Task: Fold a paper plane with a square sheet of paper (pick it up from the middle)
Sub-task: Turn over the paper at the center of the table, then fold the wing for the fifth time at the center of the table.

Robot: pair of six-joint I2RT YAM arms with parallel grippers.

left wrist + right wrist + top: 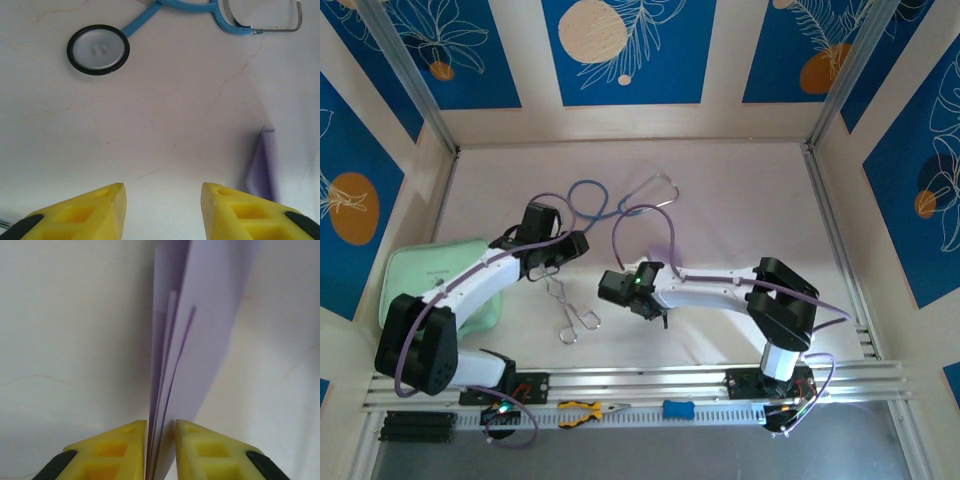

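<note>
Two grippers hang over the pale tabletop (740,200). The right gripper (160,427) pinches folded pale lilac paper (200,315), held upright on edge. The left gripper (162,192) gapes empty near a blue stethoscope (98,50). A mint-green padded pouch (430,275) lies far left, contents unseen.

Table (740,200) with stethoscope (98,50), pouch (430,270), probably forceps (570,312)

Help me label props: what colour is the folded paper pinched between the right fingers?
Plain pale lilac; the folded paper shows best in the right wrist view.
</note>
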